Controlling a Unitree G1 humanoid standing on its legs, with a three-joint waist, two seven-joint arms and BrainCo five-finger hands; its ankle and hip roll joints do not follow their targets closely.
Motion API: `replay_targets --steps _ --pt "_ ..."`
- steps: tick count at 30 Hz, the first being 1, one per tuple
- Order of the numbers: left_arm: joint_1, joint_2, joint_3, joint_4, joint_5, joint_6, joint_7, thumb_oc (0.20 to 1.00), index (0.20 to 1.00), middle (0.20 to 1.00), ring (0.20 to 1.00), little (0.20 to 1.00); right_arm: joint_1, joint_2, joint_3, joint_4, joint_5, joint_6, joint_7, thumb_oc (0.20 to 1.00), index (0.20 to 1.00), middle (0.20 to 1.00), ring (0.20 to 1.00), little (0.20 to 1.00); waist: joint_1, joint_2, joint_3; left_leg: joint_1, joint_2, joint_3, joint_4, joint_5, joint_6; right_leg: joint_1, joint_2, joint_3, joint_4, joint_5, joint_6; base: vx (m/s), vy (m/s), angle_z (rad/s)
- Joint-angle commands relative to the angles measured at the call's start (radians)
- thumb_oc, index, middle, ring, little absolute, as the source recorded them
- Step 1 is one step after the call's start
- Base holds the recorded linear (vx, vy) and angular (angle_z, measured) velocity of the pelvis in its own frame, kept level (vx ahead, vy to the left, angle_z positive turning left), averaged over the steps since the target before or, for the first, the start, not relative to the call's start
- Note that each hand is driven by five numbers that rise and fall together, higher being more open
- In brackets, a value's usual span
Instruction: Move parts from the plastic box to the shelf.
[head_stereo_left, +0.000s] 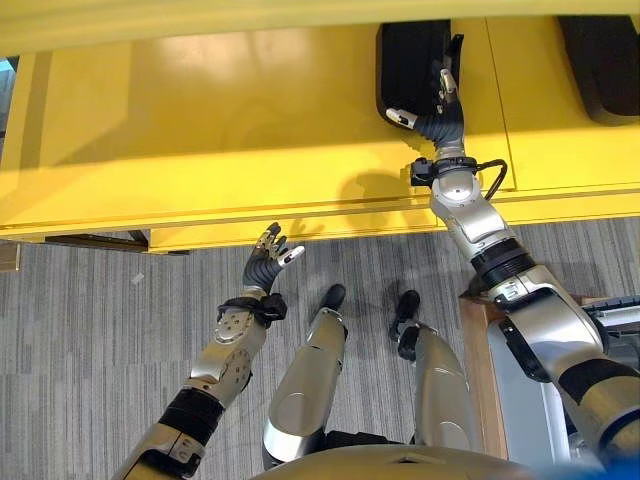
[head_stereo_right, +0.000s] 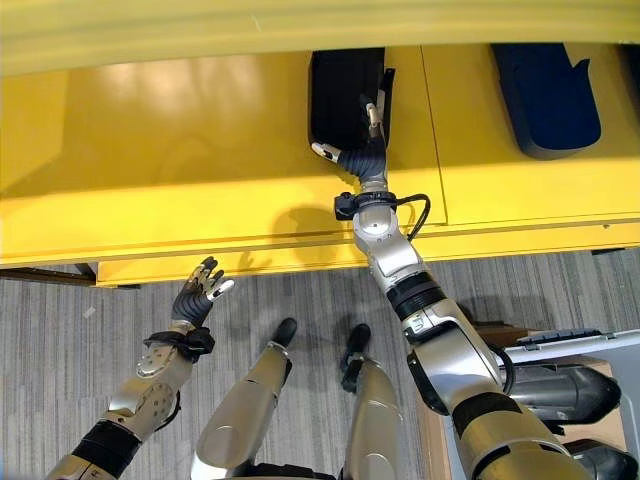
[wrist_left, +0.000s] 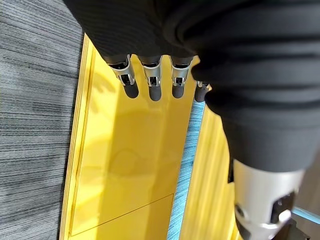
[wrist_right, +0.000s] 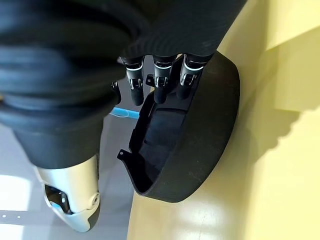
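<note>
A wide yellow shelf (head_stereo_left: 200, 120) is seen above grey striped carpet (head_stereo_left: 90, 330). A black moulded part (head_stereo_left: 410, 65) lies on the shelf, with the right robot hand (head_stereo_left: 440, 105) over its edge; it is not gripped. A second dark part (head_stereo_right: 545, 95) lies further right. The left robot hand (head_stereo_left: 265, 262) is held relaxed and empty at the shelf's front edge.

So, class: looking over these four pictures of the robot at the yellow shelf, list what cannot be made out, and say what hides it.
- Second black part: cut by the frame edge in the left eye view.
- Plastic box: cut by the frame's corner, contents unclear.
- Left robot hand: idle by the shelf.
</note>
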Motion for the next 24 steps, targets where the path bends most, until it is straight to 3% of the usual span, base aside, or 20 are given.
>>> replay_targets --steps 1,8,24 --pt "0.019 0.003 0.010 -0.033 0.023 -0.045 0.000 1.000 1.000 1.000 1.000 1.000 0.046 -0.012 -0.035 0.021 0.029 -0.002 -0.017 1.000 1.000 1.000 1.000 1.000 0.012 0.009 0.015 -0.032 0.029 0.079 -0.027 -0.011 0.029 0.087 -0.026 0.043 0.130 -0.177 0.037 0.00 0.000 0.00" --pt "0.020 0.001 0.012 -0.036 0.025 -0.047 0.000 1.000 1.000 1.000 1.000 1.000 0.039 -0.050 -0.053 -0.005 0.001 -0.006 -0.038 1.000 1.000 1.000 1.000 1.000 0.005 0.008 0.015 -0.035 0.029 0.082 -0.019 -0.015 0.030 0.082 -0.026 0.046 0.136 -0.179 0.036 0.00 0.000 0.00" --pt "0.035 -0.005 0.033 -0.047 0.040 -0.050 0.000 1.000 1.000 1.000 1.000 1.000 0.077 -0.120 -0.094 -0.305 -0.133 -0.034 -0.066 1.000 1.000 1.000 1.000 1.000 -0.013 0.003 0.009 -0.032 0.032 0.084 -0.020 -0.016 0.033 0.080 -0.027 0.051 0.142 -0.181 0.037 0.00 0.000 0.00"
